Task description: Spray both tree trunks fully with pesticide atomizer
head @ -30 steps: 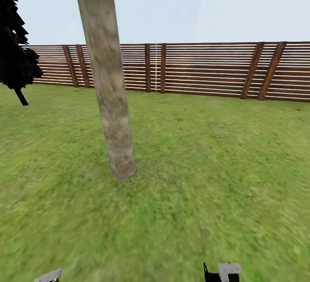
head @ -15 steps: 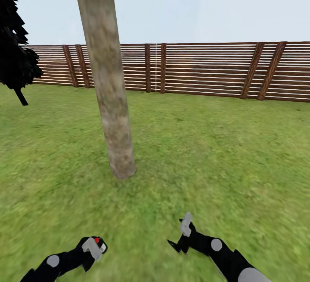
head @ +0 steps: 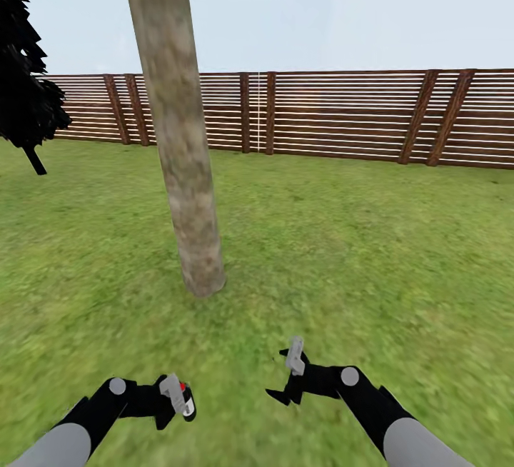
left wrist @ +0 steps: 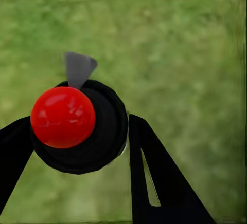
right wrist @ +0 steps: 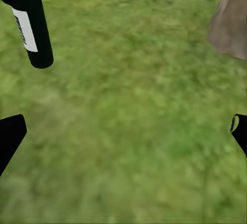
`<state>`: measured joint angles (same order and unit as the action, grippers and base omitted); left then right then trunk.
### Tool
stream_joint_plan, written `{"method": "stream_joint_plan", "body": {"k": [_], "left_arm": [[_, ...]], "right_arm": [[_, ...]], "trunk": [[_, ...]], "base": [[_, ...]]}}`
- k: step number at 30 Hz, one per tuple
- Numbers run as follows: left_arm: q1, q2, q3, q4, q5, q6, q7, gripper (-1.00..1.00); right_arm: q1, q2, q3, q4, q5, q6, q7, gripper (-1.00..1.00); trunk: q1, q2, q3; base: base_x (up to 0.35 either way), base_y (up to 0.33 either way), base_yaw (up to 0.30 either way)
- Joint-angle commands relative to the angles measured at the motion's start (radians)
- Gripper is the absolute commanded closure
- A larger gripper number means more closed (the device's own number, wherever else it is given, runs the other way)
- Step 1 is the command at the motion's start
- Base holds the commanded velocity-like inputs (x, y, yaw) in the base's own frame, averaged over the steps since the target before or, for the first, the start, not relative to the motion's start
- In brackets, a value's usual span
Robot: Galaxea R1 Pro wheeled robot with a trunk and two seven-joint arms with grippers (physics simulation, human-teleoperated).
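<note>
Both my arms reach low over the lawn (head: pixel 371 260). My left gripper (head: pixel 175 397) is clamped on the pesticide atomizer (head: pixel 185 400) — red cap (left wrist: pixel 63 116) between my fingers (left wrist: pixel 154 183). Ahead of it, slightly right, rises the tree trunk (head: pixel 182 167). My right gripper (head: pixel 285 374) hangs spread wide — nothing between its fingers.

Head view forward over lawn (head: pixel 371 253), wrist views close, downward
</note>
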<state>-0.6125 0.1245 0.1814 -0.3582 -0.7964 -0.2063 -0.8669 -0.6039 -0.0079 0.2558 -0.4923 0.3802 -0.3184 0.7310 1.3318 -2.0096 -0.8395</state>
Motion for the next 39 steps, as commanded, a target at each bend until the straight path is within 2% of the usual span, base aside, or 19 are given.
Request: {"method": "stream_joint_plan", "body": {"k": [1,2,5,8,11,14,18,25,28,30,36,39], "left_arm": [[-0.006,-0.004,-0.015,-0.001,-0.014,0.002,-0.004,1.00],[-0.013,-0.006,-0.034,-0.001,-0.016,0.018,-0.004,1.00],[-0.024,-0.011,-0.047,-0.001,-0.018,0.033,-0.005,1.00],[-0.036,-0.036,-0.049,-0.001,-0.043,0.036,-0.008,1.00],[-0.045,-0.059,-0.049,-0.001,-0.067,0.036,-0.009,1.00],[-0.050,-0.081,-0.050,-0.001,-0.072,0.036,-0.010,1.00],[-0.081,-0.083,-0.049,-0.001,-0.097,0.035,-0.069,1.00],[-0.085,-0.116,-0.049,-0.009,-0.099,0.026,-0.086,1.00],[-0.085,-0.122,-0.049,-0.053,-0.099,0.027,-0.167,1.00],[-0.085,-0.123,-0.048,-0.077,-0.098,0.026,-0.197,1.00],[-0.085,-0.155,-0.049,-0.091,-0.099,0.025,-0.208,1.00],[-0.085,-0.164,-0.049,-0.093,-0.099,0.025,-0.208,1.00]], "right_arm": [[-0.001,0.007,0.002,-0.003,0.009,-0.006,0.006,1.00],[-0.002,0.015,0.002,-0.004,0.010,-0.003,0.017,1.00],[-0.002,0.022,0.002,-0.004,0.013,0.013,0.025,1.00],[-0.002,0.059,0.003,-0.012,0.015,0.030,0.041,1.00],[-0.002,0.074,0.003,-0.029,0.015,0.057,0.069,1.00],[-0.002,0.077,0.004,-0.056,0.015,0.066,0.098,1.00],[-0.002,0.077,0.004,-0.057,0.016,0.066,0.102,1.00],[-0.002,0.077,0.004,-0.057,0.016,0.065,0.102,1.00],[-0.002,0.077,0.004,-0.057,0.016,0.065,0.102,1.00],[-0.002,0.077,0.004,-0.057,0.016,0.065,0.102,1.00],[-0.002,0.077,0.005,-0.057,0.016,0.065,0.101,1.00],[-0.002,0.077,0.005,-0.057,0.016,0.065,0.101,1.00]], "trunk": [[0.000,0.000,-0.001],[0.000,0.000,-0.001],[0.000,0.000,-0.001],[0.000,0.000,-0.001],[0.000,0.000,-0.001],[0.000,0.000,-0.001],[0.000,0.000,-0.001],[0.000,0.000,-0.001],[0.000,0.000,-0.001],[0.000,0.000,-0.001],[0.000,0.000,-0.001],[0.000,0.000,-0.001]], "base": [[0.000,0.000,0.000],[0.000,0.000,0.000],[0.000,0.000,0.000],[0.000,0.000,0.000],[0.000,0.000,0.000],[0.000,0.000,0.000],[0.000,0.000,0.000],[0.000,0.000,0.000],[0.000,0.000,0.000],[0.000,0.000,0.000],[0.000,0.000,0.000],[0.000,0.000,0.000]]}}
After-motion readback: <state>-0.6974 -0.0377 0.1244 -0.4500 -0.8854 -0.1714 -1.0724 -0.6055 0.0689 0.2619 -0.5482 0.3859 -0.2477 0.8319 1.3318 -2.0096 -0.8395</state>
